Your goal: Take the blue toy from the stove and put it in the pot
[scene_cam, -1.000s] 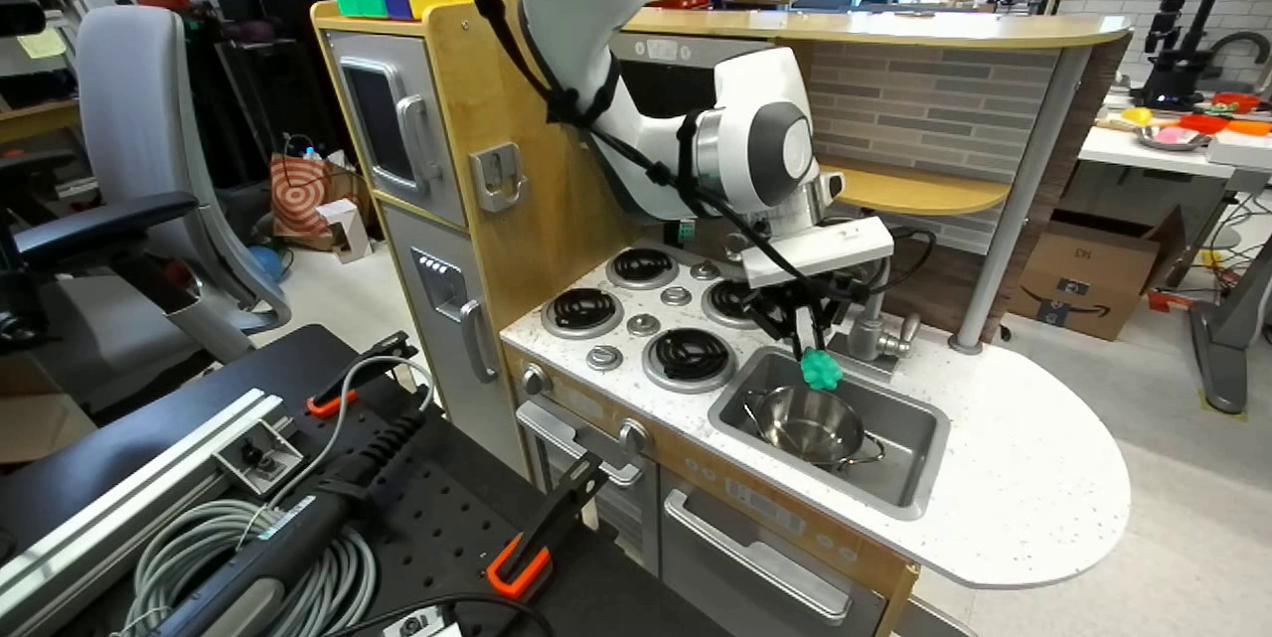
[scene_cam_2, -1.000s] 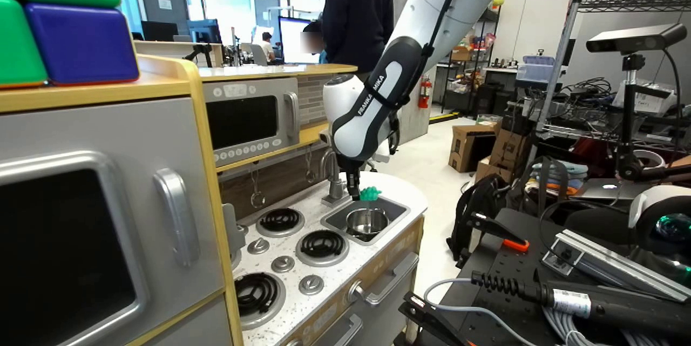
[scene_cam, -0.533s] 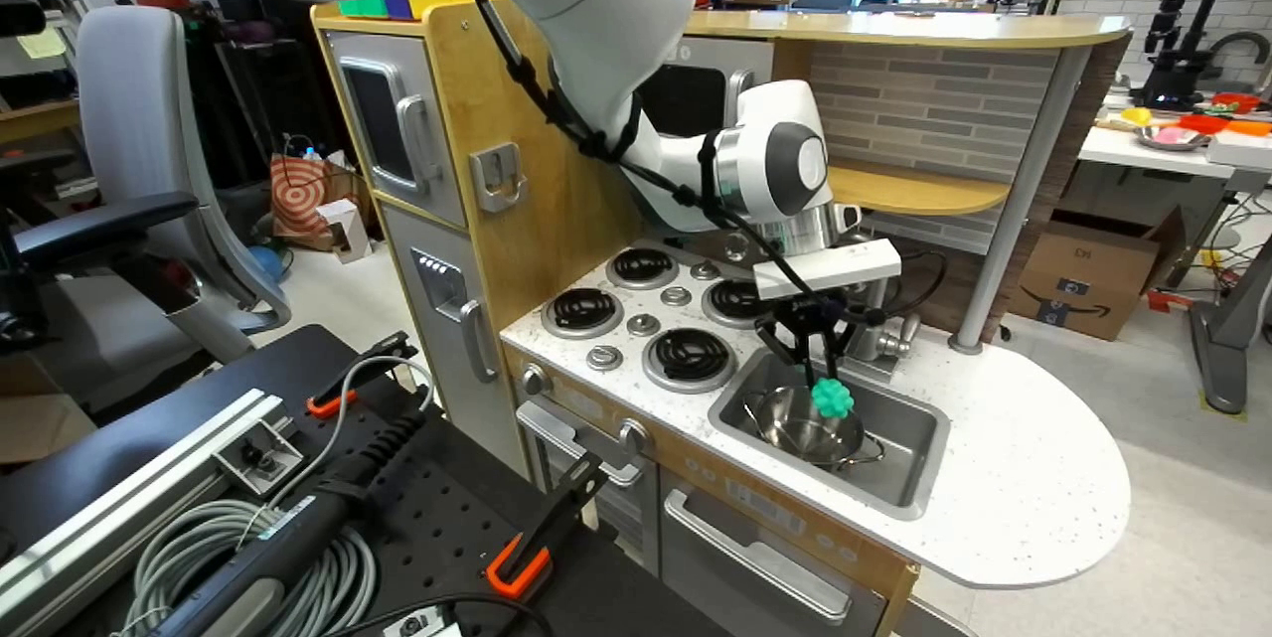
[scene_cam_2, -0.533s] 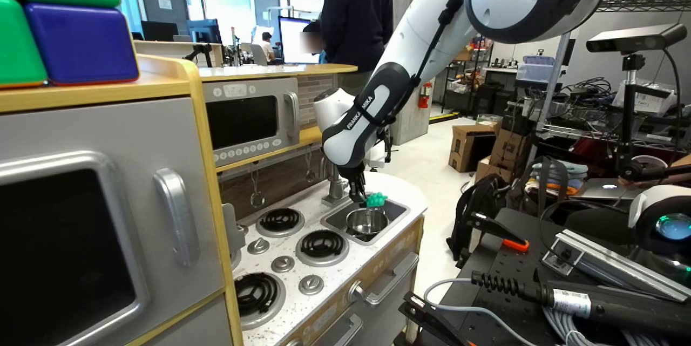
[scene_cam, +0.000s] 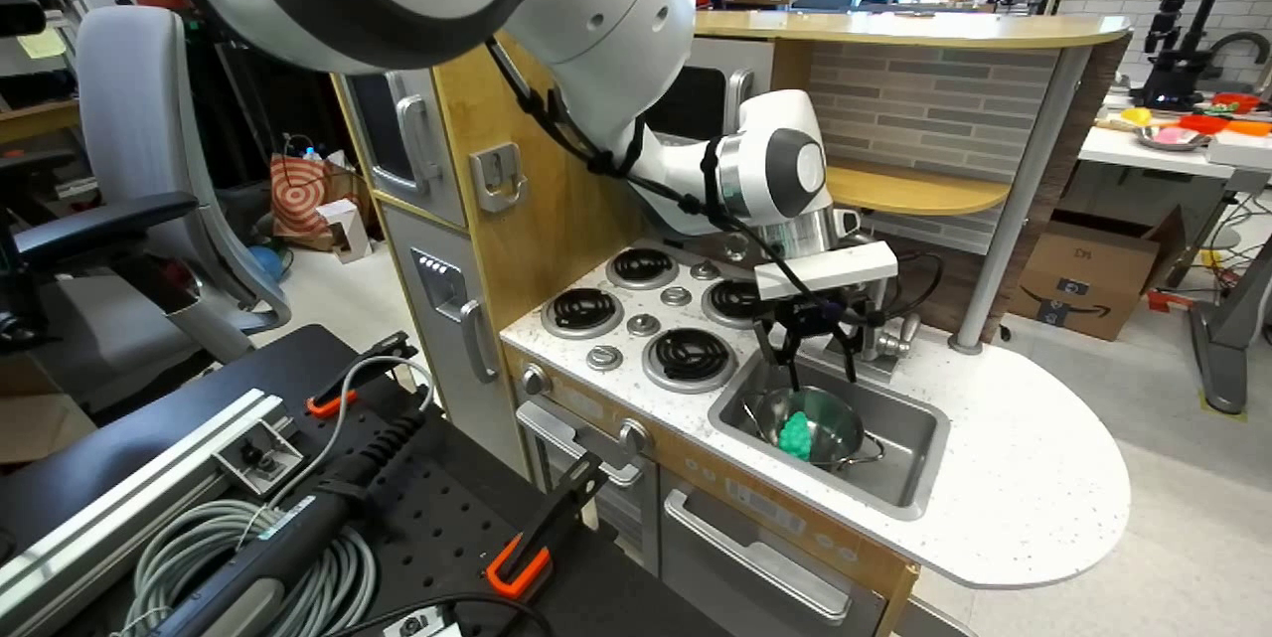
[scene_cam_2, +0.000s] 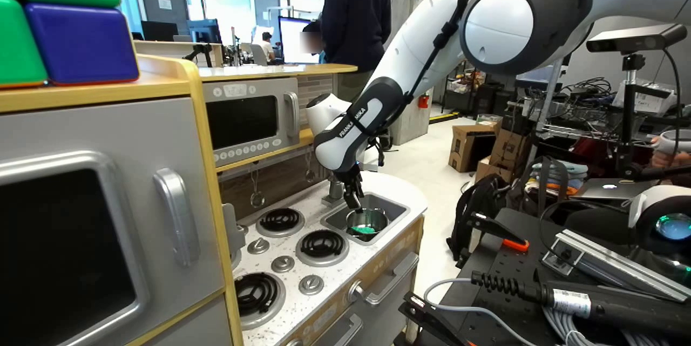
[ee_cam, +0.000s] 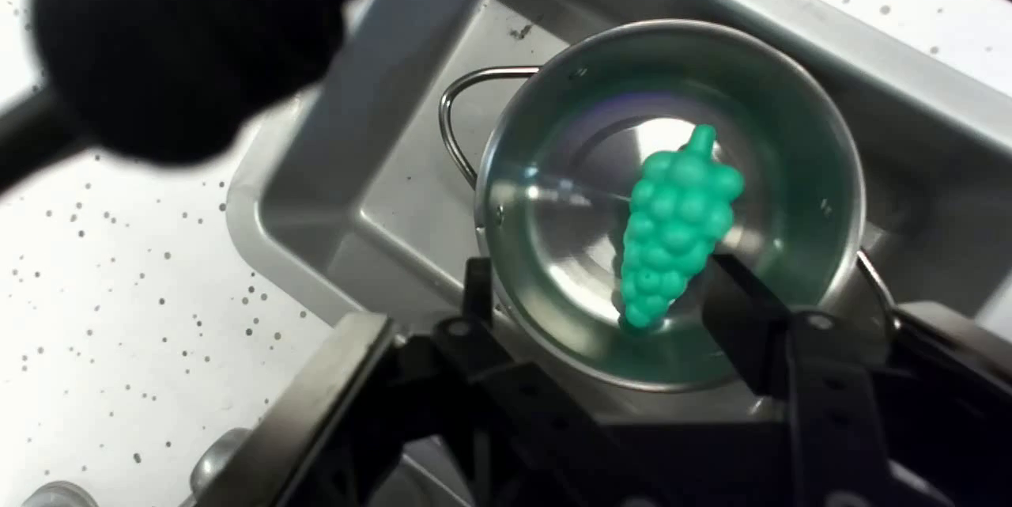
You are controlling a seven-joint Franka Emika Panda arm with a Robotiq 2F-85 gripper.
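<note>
The blue toy [ee_cam: 677, 230], which looks teal-green and grape-shaped, lies inside the steel pot [ee_cam: 826, 175], its stem toward the top of the wrist view. Both exterior views also show the toy [scene_cam: 796, 435] low in the pot [scene_cam_2: 352, 221], which sits in the sink. Just above the pot hangs my gripper [scene_cam: 823, 381], its jaws spread apart with nothing between them. In the wrist view one finger [ee_cam: 478, 285] is beside the pot's rim and the other finger [ee_cam: 743, 325] overlaps the pot. The stove [scene_cam: 618, 384] with its black burners carries no toy.
The grey sink basin [scene_cam: 919, 463] surrounds the pot, and a faucet [scene_cam: 873, 324] rises close behind my gripper. A wooden shelf [scene_cam: 914, 188] and a microwave [scene_cam_2: 245, 119] stand over the counter's back. White countertop [scene_cam: 1033, 468] extends past the sink.
My jaws have opened and the toy has dropped from them into the pot. Before that, the arm came down and carried the toy over the pot.
</note>
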